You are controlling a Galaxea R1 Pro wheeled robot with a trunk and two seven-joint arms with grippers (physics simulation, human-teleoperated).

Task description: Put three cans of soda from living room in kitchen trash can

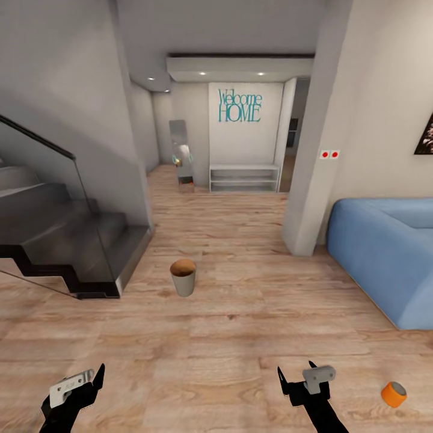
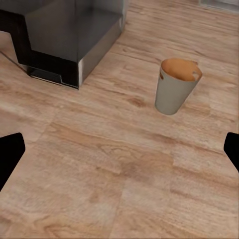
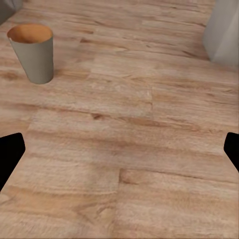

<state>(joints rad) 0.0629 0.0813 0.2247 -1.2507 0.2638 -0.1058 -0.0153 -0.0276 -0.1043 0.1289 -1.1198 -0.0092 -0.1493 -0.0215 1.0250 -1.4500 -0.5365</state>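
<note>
Floor: light wood plank floor [image 3: 134, 144], boards running across the view, grain and knots visible
Trash can: small round tapered trash can [image 3: 35, 57] standing upright on the planks, grey-beige outside, copper-brown inside, open mouth facing up; nothing can be made out inside it
Wall: pale grey wall corner [image 3: 224, 32] meeting the floor, well apart from the trash can, on the opposite side of the view
Right gripper: two black fingertips [image 3: 11, 157] at the opposite edges of the view, spread wide, bare floor between them, nothing held
Relation: trash can lies ahead of the fingers, off toward one of them, not between them
</note>
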